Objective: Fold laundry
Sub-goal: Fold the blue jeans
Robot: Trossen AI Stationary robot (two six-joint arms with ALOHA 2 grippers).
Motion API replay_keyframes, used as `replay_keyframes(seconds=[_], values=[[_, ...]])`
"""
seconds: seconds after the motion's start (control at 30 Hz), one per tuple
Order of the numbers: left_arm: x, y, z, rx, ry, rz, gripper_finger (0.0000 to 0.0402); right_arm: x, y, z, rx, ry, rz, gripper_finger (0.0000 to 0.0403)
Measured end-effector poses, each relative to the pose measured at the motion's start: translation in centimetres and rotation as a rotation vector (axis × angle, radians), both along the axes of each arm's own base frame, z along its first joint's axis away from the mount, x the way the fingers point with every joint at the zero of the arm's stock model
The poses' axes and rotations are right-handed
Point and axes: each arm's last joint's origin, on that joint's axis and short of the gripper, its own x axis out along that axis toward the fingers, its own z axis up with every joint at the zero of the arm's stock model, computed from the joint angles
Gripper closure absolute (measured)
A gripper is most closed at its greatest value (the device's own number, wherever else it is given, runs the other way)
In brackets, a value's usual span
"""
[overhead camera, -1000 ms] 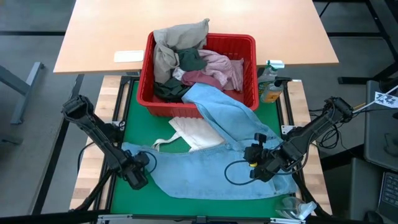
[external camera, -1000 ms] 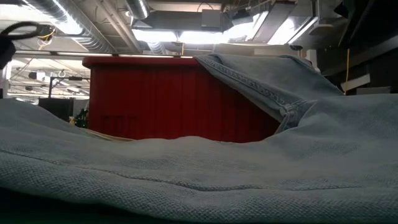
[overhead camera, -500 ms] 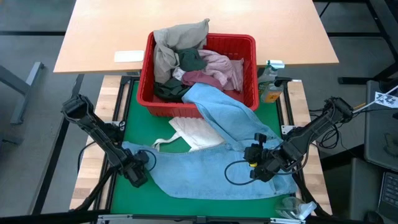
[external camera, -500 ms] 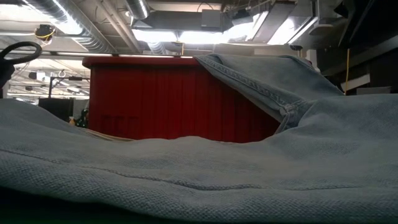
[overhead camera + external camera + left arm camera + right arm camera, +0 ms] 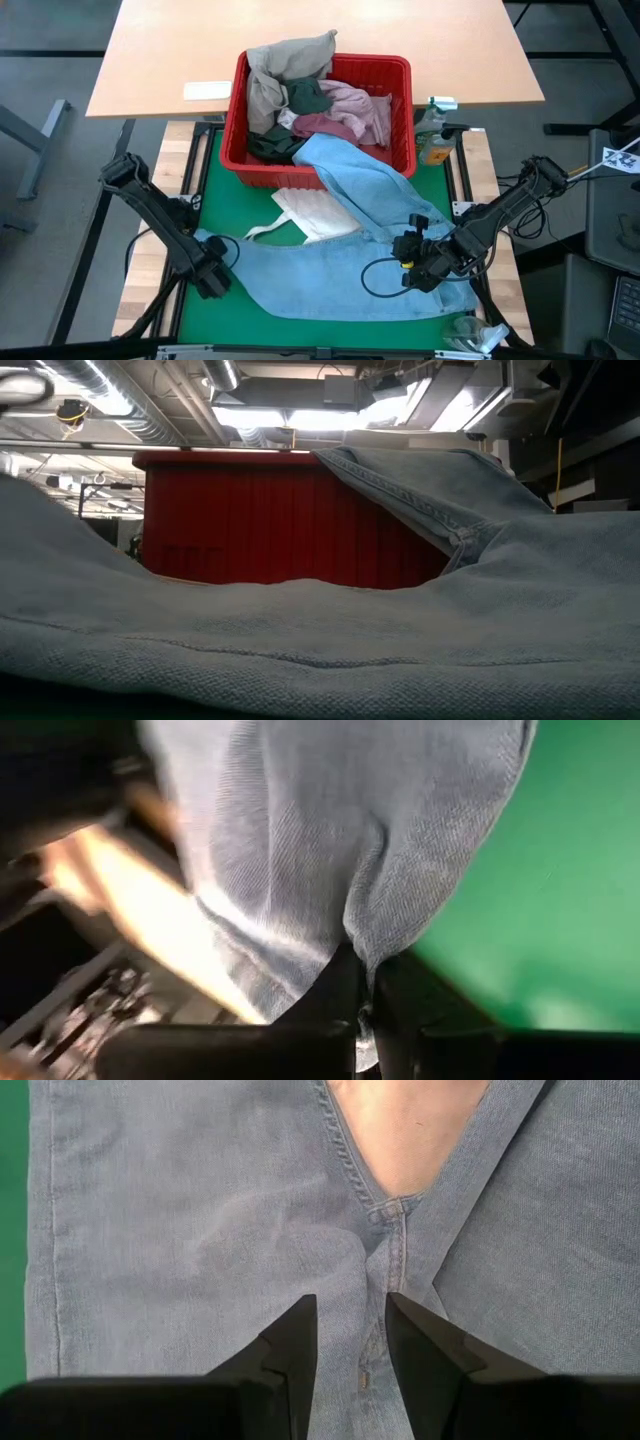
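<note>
Denim jeans [image 5: 340,275] soft, heavy, floppy | spread between my grippers | left gripper [image 5: 213,272] pinched on hem corner | right gripper [image 5: 350,1342] part-open over crotch seam; grip seams.

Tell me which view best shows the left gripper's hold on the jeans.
Left wrist view: the left gripper is shut on a fold of the jeans. The high view shows only its position at their corner; the low view shows just denim.
</note>
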Motion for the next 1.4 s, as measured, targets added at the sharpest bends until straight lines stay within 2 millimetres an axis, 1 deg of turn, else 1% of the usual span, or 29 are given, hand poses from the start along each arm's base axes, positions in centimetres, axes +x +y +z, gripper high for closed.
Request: replay_keyframes(seconds=[0.1, 0.17, 0.2, 0.27, 0.43, 0.57, 0.73, 0.9, 1.1, 1.23, 1.4], values=[[-0.2, 0.2, 2.8, 0.053, 0.055, 0.001, 0.0396, 0.0, 0.0, 0.0, 0.000, 0.000, 0.000, 0.0281], [-0.1, 0.0, 4.0, 0.010, 0.019, 0.000, 0.0394, 0.0, 0.0, 0.0, 0.000, 0.001, 0.000, 0.0281], [0.0, 0.0, 4.4, -0.016, -0.008, -0.002, 0.0394, 0.0, 0.0, 0.0, 0.000, 0.001, 0.000, 0.0281], [-0.1, 0.0, 5.2, -0.011, -0.008, 0.045, 0.0394, 0.0, 0.0, 0.0, -0.001, 0.001, 0.000, 0.0281], [-0.2, -0.6, 6.5, -0.150, 0.075, 0.113, 0.0394, 0.0, 0.0, 0.0, -0.003, 0.004, 0.001, 0.0281], [-0.3, -1.1, 7.6, -0.261, 0.137, 0.124, 0.0394, 0.0, 0.0, 0.0, -0.004, 0.005, 0.000, 0.0281], [-0.1, -1.6, 9.7, -0.373, 0.143, 0.125, 0.0395, -0.1, -0.1, 0.0, -0.009, 0.009, 0.006, 0.0281], [0.3, -1.7, 12.8, -0.465, 0.073, 0.139, 0.0395, -0.1, -0.1, 0.0, -0.022, 0.012, 0.023, 0.0281], [1.1, -1.0, 16.3, -0.514, -0.023, 0.266, 0.0395, -0.2, -0.2, -0.1, -0.038, 0.021, 0.022, 0.0281], [2.2, -0.5, 17.6, -0.538, -0.132, 0.365, 0.0395, -0.3, -0.3, -0.1, -0.048, 0.034, 0.023, 0.0281], [4.6, -0.7, 18.4, -0.654, -0.336, 0.411, 0.0395, -0.5, -0.5, -0.2, -0.070, 0.062, 0.023, 0.0281]])
